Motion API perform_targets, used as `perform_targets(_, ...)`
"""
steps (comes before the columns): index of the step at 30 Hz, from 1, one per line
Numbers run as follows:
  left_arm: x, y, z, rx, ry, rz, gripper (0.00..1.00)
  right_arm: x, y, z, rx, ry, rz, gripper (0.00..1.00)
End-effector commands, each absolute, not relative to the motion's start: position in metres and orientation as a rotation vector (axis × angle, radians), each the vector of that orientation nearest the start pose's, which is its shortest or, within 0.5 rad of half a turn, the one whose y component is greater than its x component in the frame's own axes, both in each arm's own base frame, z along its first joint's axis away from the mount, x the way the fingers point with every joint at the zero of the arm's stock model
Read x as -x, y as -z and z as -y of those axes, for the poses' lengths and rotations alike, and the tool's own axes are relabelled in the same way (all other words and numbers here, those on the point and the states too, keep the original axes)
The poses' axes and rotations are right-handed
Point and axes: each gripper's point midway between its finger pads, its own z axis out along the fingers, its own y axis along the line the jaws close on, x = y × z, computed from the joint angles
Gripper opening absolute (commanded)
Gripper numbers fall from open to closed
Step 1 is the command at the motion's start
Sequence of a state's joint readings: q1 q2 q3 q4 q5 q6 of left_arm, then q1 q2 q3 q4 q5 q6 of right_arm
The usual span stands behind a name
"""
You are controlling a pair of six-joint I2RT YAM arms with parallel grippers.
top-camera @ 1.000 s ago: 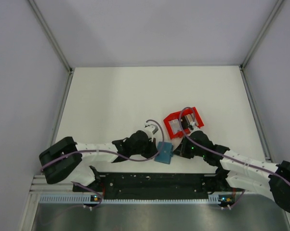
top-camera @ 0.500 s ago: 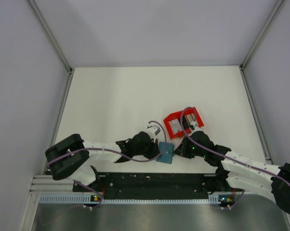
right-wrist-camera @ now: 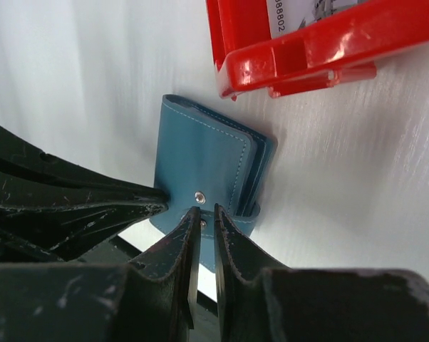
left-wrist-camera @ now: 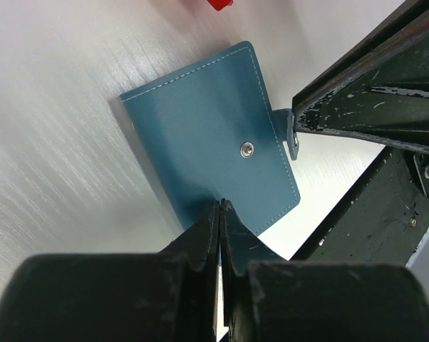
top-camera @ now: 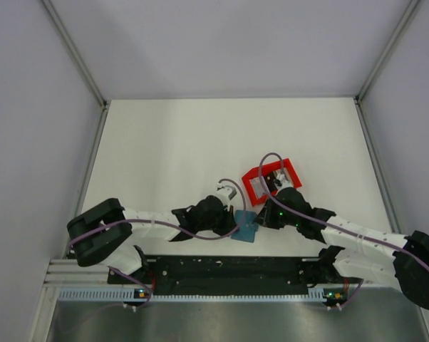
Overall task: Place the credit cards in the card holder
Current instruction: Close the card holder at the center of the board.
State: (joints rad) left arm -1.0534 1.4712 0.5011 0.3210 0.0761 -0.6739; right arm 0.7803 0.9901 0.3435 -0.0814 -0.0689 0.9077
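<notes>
Left gripper (left-wrist-camera: 220, 208): fingers together, tips on near corner of card holder (left-wrist-camera: 200, 135); pressing or pinching, cannot tell. Right gripper (right-wrist-camera: 204, 212): fingers nearly together, close by card holder's small snap strap at opposite edge. Card holder lies flat on white table (top-camera: 172, 142), folded, between both grippers, near arm bases. Red tray (right-wrist-camera: 300, 50) just beyond card holder, not touching. Whitish printed credit card (right-wrist-camera: 289, 18) lies inside tray.

light: bright, even, diffuse | shadows: soft, faint | glare: streaky sheen on tabletop (left-wrist-camera: 50, 142) — wrist views | focus: foreground blurred
</notes>
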Motion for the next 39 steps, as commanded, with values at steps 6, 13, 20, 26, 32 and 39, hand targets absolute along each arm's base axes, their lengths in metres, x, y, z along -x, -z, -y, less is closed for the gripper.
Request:
perform_targets(6, -0.148, -0.028, 0.33, -0.442, 0.933, -2.396, 0.01, -0.173, -0.06, -0.239, -0.1, -0.943, -2.459, 0.12)
perform_targets(13, -0.146, -0.028, 0.331, -0.448, 0.944, -2.398, 0.01, -0.172, -0.058, -0.239, -0.102, -0.95, -2.464, 0.12)
perform_targets(20, -0.144, -0.024, 0.33, -0.476, 0.925, -2.41, 0.01, -0.173, -0.059, -0.245, -0.105, -0.976, -2.458, 0.1)
perform_targets(26, -0.144, -0.024, 0.331, -0.481, 0.923, -2.414, 0.01, -0.17, -0.057, -0.248, -0.116, -0.969, -2.462, 0.08)
perform_targets(32, -0.144, -0.023, 0.331, -0.484, 0.913, -2.419, 0.01, -0.168, -0.056, -0.246, -0.141, -0.93, -2.46, 0.05)
perform_targets(39, -0.144, -0.025, 0.332, -0.481, 0.918, -2.42, 0.01, -0.161, -0.051, -0.239, -0.17, -0.876, -2.502, 0.03)
